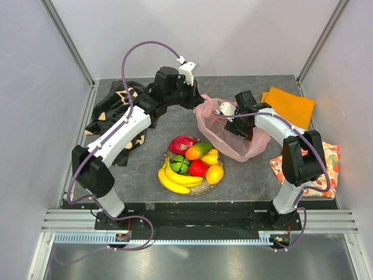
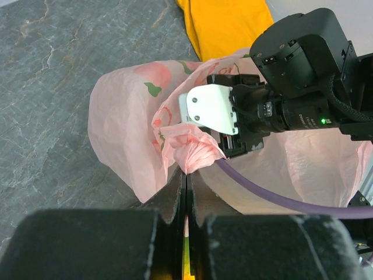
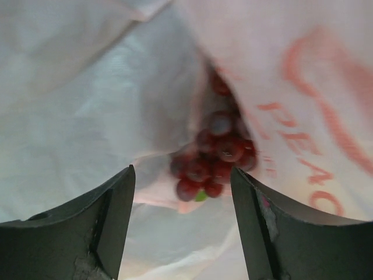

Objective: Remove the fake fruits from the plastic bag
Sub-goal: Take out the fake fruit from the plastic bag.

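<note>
The pink plastic bag [image 1: 217, 129] lies open at mid-table. My left gripper [image 1: 197, 100] is shut on a bunched bit of the bag's rim [image 2: 195, 153] and holds it up. My right gripper [image 1: 234, 123] reaches into the bag's mouth with its jaws open. In the right wrist view the dark purple grapes [image 3: 214, 156] lie inside the bag [image 3: 87, 87], just ahead of my open right gripper [image 3: 182, 195]. The other fake fruits, banana bunch [image 1: 173, 179], dragon fruit [image 1: 181, 144], green ball [image 1: 179, 164] and red apple [image 1: 197, 168], sit on the glitter plate [image 1: 203, 188].
An orange cloth [image 1: 288, 104] lies at the back right, also in the left wrist view [image 2: 224, 23]. A floral cloth [image 1: 325, 166] lies at the right edge. A dark patterned cloth [image 1: 113, 108] lies under the left arm at the back left.
</note>
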`<state>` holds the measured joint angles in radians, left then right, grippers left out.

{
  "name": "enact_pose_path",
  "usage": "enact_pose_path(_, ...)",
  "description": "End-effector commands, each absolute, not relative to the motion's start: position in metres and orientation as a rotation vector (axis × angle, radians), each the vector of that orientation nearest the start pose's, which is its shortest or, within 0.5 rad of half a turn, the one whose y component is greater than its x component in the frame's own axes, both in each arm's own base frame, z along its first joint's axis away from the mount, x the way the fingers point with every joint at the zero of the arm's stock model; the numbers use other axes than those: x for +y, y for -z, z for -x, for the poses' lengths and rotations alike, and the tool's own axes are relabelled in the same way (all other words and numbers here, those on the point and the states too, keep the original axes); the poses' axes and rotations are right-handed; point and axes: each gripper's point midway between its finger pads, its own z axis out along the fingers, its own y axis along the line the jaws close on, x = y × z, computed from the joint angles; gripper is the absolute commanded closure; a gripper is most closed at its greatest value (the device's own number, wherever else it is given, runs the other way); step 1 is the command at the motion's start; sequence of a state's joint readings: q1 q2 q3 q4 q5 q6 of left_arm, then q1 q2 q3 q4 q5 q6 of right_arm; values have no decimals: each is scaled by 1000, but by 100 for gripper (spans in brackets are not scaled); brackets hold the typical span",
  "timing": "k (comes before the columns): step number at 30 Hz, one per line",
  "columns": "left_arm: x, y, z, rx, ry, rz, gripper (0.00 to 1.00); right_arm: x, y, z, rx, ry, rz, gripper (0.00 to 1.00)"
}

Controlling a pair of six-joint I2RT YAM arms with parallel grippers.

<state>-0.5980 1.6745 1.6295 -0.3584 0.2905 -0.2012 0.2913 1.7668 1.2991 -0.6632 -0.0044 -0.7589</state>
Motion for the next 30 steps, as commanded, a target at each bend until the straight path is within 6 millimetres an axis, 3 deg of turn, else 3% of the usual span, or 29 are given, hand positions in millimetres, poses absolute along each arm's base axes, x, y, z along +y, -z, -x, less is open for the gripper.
enact_pose_path(1,-331,-317,-373,1895,838,-583,99,62,-74,-417,2340,361,1275,26)
enact_pose_path(5,-331,-315,-372,1899,843,-584,98,50,-67,-425,2351,430,1234,27)
enact_pose_path(10,-333,-313,-371,1904,855,-585,99,45,-41,-425,2427,466,1222,32)
enact_pose_path(13,-334,-315,-370,1897,855,-589,98,41,-36,-427,2444,491,1205,54)
enact_pose_path(14,-335,-315,-370,1897,854,-590,98,41,-36,-427,2445,487,1198,69)
enact_pose_path(17,-335,-314,-371,1898,850,-589,99,56,-63,-428,2391,376,1178,84)
enact_pose_path(19,-334,-314,-372,1900,847,-578,98,70,-86,-421,2365,260,1193,87)
enact_pose_path(21,-334,-314,-374,1901,840,-573,98,92,-124,-418,2270,101,1177,89)
enact_pose_path(22,-334,-315,-375,1898,837,-570,98,96,-133,-407,2285,49,1187,91)
enact_pose_path(23,-335,-311,-378,1907,832,-568,98,108,-157,-407,2248,-25,1150,92)
enact_pose_path(25,-336,-311,-381,1902,822,-569,98,112,-166,-390,2303,-129,1148,98)
enact_pose_path(30,-338,-318,-397,1876,770,-570,98,134,-215,-379,2257,-336,1019,100)
